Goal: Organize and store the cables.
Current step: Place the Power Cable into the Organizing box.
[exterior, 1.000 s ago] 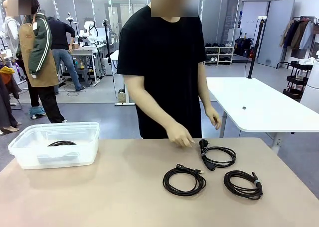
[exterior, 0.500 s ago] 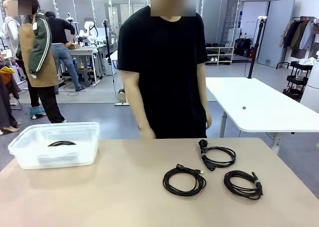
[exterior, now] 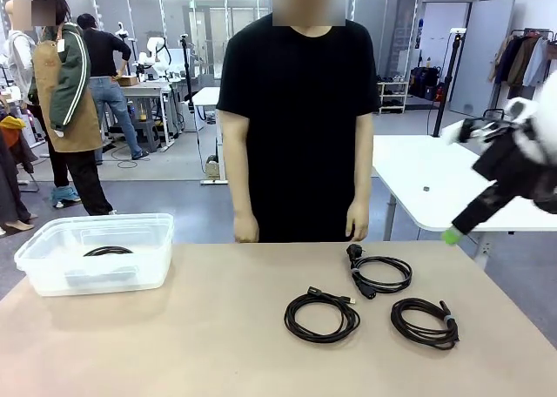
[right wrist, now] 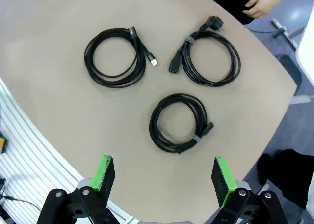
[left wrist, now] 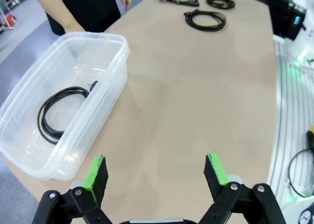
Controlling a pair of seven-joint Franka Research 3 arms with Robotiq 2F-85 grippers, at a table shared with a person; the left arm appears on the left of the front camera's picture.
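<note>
A tan table [exterior: 174,345] carries a clear plastic bin [exterior: 52,279] at left holding one coiled cable [exterior: 108,250]. Right of centre lie a power cord [exterior: 364,288], USB cable [exterior: 320,337] and tied cable [exterior: 425,339]. Left gripper [left wrist: 155,161] and right gripper [right wrist: 162,162] gape, empty.

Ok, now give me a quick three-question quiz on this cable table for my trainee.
1. How many coiled cables lie on the bare table?
2. True or false: the clear bin is empty.
3. The robot's right hand is: A open, holding nothing; B shut on a cable; C inside the bin.
Key: 1 three; 2 false, one cable lies in it; 3 A.
</note>
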